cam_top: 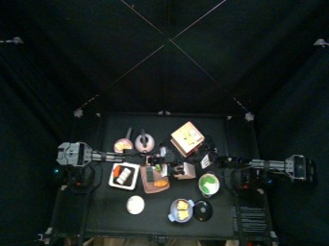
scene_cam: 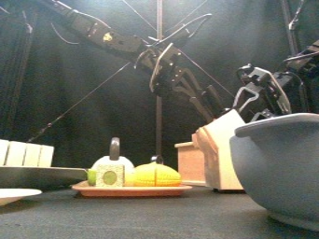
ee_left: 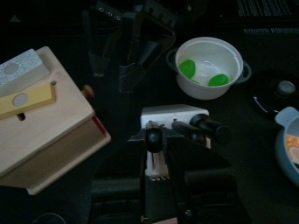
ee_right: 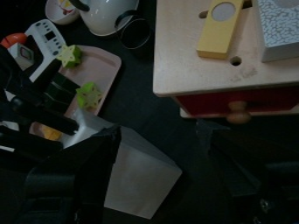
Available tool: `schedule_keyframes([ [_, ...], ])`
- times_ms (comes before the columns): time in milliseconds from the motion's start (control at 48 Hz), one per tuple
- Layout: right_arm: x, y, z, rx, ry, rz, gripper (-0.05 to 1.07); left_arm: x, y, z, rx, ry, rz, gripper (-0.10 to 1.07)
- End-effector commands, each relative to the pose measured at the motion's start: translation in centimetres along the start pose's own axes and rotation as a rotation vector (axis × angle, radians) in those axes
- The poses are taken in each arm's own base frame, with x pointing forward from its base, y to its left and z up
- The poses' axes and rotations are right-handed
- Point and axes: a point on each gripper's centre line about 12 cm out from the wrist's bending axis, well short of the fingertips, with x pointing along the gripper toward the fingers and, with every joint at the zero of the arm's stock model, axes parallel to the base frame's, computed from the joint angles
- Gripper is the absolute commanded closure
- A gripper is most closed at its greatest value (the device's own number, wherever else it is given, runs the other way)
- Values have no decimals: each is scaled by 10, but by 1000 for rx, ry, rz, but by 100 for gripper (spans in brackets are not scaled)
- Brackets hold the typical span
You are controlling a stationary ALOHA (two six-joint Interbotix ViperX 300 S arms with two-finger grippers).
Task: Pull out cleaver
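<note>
A wooden knife block [cam_top: 188, 139] stands mid-table, also seen in the front view [scene_cam: 222, 145] and both wrist views [ee_left: 41, 131] [ee_right: 198, 61]. Black-handled knives sit in its top; I cannot tell which is the cleaver. My right gripper [scene_cam: 253, 93] hangs open just right of the block's top, touching nothing. My left gripper [scene_cam: 159, 82] hangs high, left of the block, jaws part open around a black knife handle. The block stands below, between the two arms.
A white cup with green pieces [ee_left: 211, 68] stands right of the block. A tray of toy food [scene_cam: 131, 189] is front left, a large grey bowl [scene_cam: 281, 168] front right. A white kettle [ee_right: 111, 10] and several plates, such as one [cam_top: 189, 209], fill the table.
</note>
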Motion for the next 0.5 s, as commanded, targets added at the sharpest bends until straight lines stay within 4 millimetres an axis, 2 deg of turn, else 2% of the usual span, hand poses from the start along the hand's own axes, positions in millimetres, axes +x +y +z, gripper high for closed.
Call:
schedule_keyframes([
  [0,-1,3,4,3,-13,9,4,-5,1,20,-2,-55,3,49],
  [479,-1,3,4,3,-12,7,4,-24,3,32,-2,-86,7,49],
])
